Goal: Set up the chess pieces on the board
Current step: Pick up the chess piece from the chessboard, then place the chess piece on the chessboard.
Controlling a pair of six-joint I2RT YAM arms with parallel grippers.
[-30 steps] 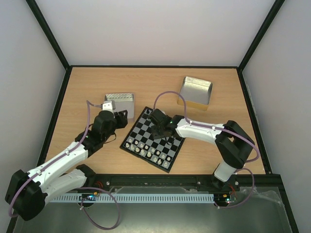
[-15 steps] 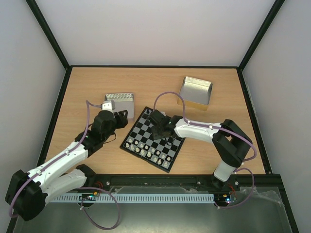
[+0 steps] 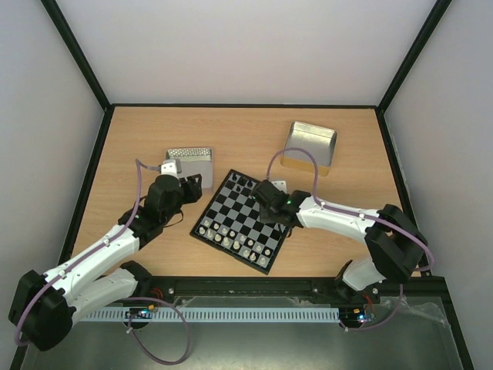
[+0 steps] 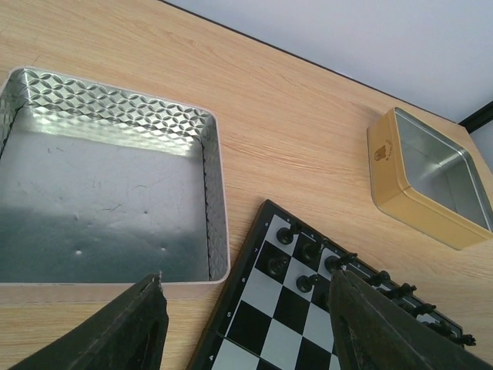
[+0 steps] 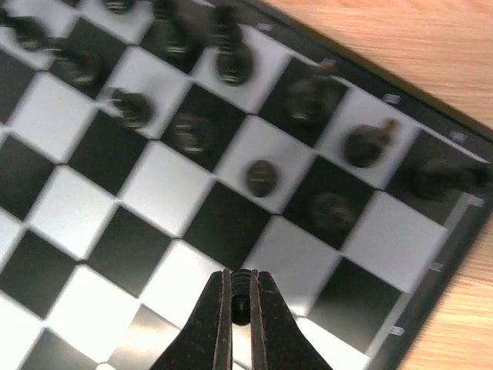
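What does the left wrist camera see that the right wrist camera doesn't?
Only the left wrist view shows the silver tray, the gold tin and the left gripper, which is open with nothing between its fingers.

Only the right wrist view shows the right gripper, which is shut and hangs over the checkered squares.

Both views show the board, the black chess pieces standing on it and some of the wooden table.
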